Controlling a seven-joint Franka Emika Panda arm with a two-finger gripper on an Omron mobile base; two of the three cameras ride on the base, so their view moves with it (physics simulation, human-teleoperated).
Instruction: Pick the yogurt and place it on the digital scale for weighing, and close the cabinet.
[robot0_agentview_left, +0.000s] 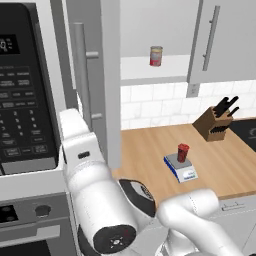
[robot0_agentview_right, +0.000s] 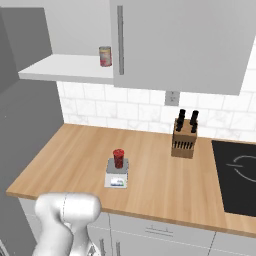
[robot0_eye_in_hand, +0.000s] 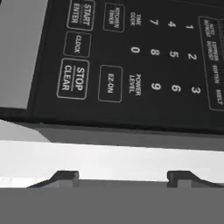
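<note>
The dark-red yogurt (robot0_agentview_left: 183, 152) (robot0_agentview_right: 118, 158) stands upright on the grey platform of the digital scale (robot0_agentview_left: 181, 169) (robot0_agentview_right: 116, 179), on the wooden counter. Above it the cabinet (robot0_agentview_left: 150, 69) (robot0_agentview_right: 70, 67) is open: its left door (robot0_agentview_left: 95, 75) swings out towards me, while its right door (robot0_agentview_left: 225, 40) (robot0_agentview_right: 180, 45) is shut. My gripper (robot0_eye_in_hand: 123, 177) faces the microwave keypad at close range, far left of the scale. Its fingertips (robot0_eye_in_hand: 65, 177) stand wide apart with nothing between them.
A red-labelled can (robot0_agentview_left: 156, 56) (robot0_agentview_right: 105, 56) sits on the cabinet's white shelf. A knife block (robot0_agentview_left: 215, 124) (robot0_agentview_right: 183, 137) stands right of the scale, and a black cooktop (robot0_agentview_right: 235, 170) lies beyond it. The black microwave (robot0_agentview_left: 25, 90) (robot0_eye_in_hand: 131, 65) hangs left of the open door.
</note>
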